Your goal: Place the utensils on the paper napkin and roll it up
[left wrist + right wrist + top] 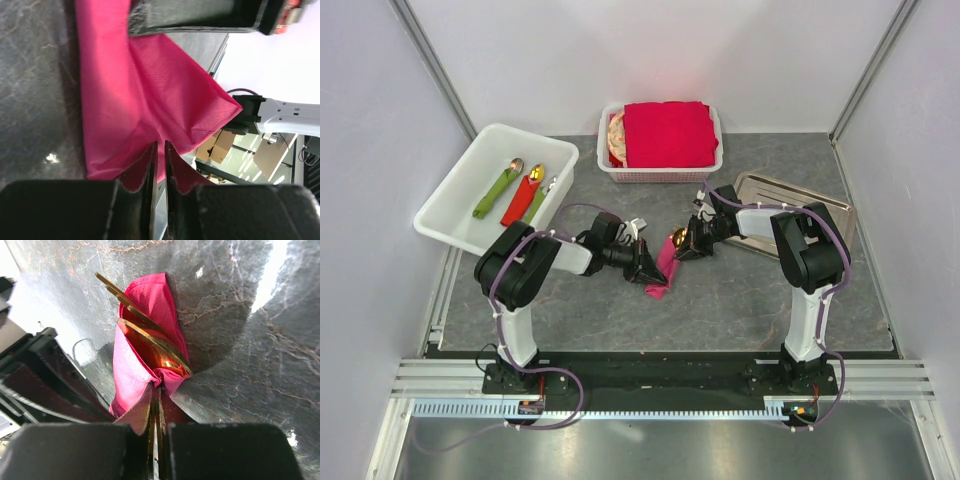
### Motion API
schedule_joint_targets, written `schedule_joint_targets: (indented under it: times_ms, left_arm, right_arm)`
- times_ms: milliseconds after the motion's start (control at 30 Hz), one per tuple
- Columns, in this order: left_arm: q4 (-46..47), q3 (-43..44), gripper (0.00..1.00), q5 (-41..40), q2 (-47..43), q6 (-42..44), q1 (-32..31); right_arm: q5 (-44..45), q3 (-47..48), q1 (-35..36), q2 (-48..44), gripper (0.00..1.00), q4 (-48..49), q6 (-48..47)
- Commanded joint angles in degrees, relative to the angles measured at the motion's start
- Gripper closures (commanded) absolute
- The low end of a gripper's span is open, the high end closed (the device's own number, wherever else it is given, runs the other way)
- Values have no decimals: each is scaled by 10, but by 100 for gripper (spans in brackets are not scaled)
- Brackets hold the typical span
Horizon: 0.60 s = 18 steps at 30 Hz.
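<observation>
The magenta paper napkin (661, 272) lies on the grey table between the two arms, folded around the gold utensils (145, 335). Their heads stick out of its far end. A gold spoon bowl (678, 238) shows at the napkin's upper end in the top view. My left gripper (161, 147) is closed on a fold of the napkin (135, 95), with pink paper between its tips. My right gripper (157, 389) is shut on the bunched napkin (127, 372) just beside the spoon bowl. In the top view the left gripper (647, 269) and right gripper (684, 245) face each other across the bundle.
A white bin (450, 195) at the back left holds spoons wrapped in green and red napkins. A white basket (610, 170) at the back holds a stack of red napkins (667, 134). A metal tray (825, 210) lies behind the right arm.
</observation>
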Motion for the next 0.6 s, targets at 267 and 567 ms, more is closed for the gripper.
schedule_joint_targets:
  times_ms: [267,567]
  left_arm:
    - [-107,42,86,-56,36,57,-2]
    - [-164,58,98,-103,51,79,-2]
  right_arm:
    - [60,1,-6,14,91,-11,-28]
    - [14,63,-18,-54,72,-81,-53]
